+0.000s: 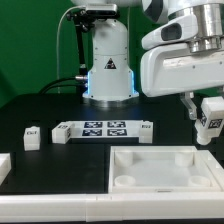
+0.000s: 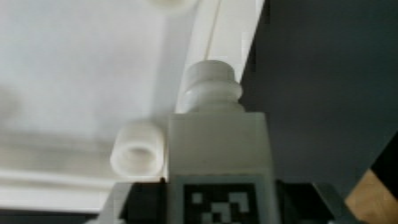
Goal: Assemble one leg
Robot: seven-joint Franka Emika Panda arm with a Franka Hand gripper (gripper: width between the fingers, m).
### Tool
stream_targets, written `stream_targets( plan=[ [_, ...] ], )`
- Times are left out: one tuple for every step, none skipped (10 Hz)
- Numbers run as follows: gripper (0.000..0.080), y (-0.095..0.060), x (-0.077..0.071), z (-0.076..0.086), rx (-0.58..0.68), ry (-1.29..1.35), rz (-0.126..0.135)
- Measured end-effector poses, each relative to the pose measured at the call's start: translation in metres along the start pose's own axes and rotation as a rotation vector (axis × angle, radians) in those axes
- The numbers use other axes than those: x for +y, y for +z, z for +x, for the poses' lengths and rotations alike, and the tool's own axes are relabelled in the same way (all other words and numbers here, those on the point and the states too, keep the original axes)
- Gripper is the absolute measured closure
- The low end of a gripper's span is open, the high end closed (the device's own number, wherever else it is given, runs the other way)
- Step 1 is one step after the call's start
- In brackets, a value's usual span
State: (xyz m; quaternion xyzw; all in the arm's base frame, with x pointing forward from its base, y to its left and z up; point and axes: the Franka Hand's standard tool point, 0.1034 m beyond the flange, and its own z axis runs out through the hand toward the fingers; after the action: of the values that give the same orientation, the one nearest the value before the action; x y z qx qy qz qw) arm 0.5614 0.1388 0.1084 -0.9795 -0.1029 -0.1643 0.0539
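My gripper (image 1: 209,128) is shut on the leg (image 1: 210,112), a small white post with a black-and-white tag, held in the air above the far right corner of the large white tray-like panel (image 1: 160,172). In the wrist view the leg (image 2: 217,130) fills the middle, its tag face toward the camera and its round peg end pointing away over the panel's edge (image 2: 107,60). A round corner socket (image 2: 135,148) of the panel lies just beside the leg. The fingers (image 2: 139,200) flank the tagged end.
The marker board (image 1: 100,130) lies on the black table behind the panel. Another small white leg (image 1: 33,136) stands at the exterior view's left. A white part (image 1: 4,166) shows at the left edge. The robot base (image 1: 108,70) stands at the back.
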Motion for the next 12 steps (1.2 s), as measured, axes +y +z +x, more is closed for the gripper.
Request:
stream_targets(
  plan=[
    [0.0509, 0.002, 0.004, 0.005, 0.036, -0.001, -0.003],
    [0.0509, 0.003, 0.004, 0.013, 0.009, 0.0, 0.001],
    [0.0509, 0.002, 0.005, 0.025, 0.018, -0.009, 0.002],
    [0.0509, 0.005, 0.007, 0.033, 0.031, -0.023, 0.002],
    [0.0509, 0.011, 0.012, 0.042, 0.065, -0.046, -0.001],
    [0.0509, 0.015, 0.016, 0.045, 0.061, -0.056, -0.002],
    [0.0509, 0.017, 0.023, 0.051, 0.082, -0.077, -0.008],
    [0.0509, 0.016, 0.028, 0.056, 0.222, -0.09, -0.033],
    [0.0509, 0.019, 0.032, 0.047, 0.321, -0.086, -0.05],
    [0.0509, 0.028, 0.032, 0.038, 0.265, -0.084, -0.041],
    [0.0509, 0.026, 0.032, 0.041, 0.273, -0.084, -0.042],
    [0.0509, 0.026, 0.032, 0.041, 0.274, -0.084, -0.042]
  ],
)
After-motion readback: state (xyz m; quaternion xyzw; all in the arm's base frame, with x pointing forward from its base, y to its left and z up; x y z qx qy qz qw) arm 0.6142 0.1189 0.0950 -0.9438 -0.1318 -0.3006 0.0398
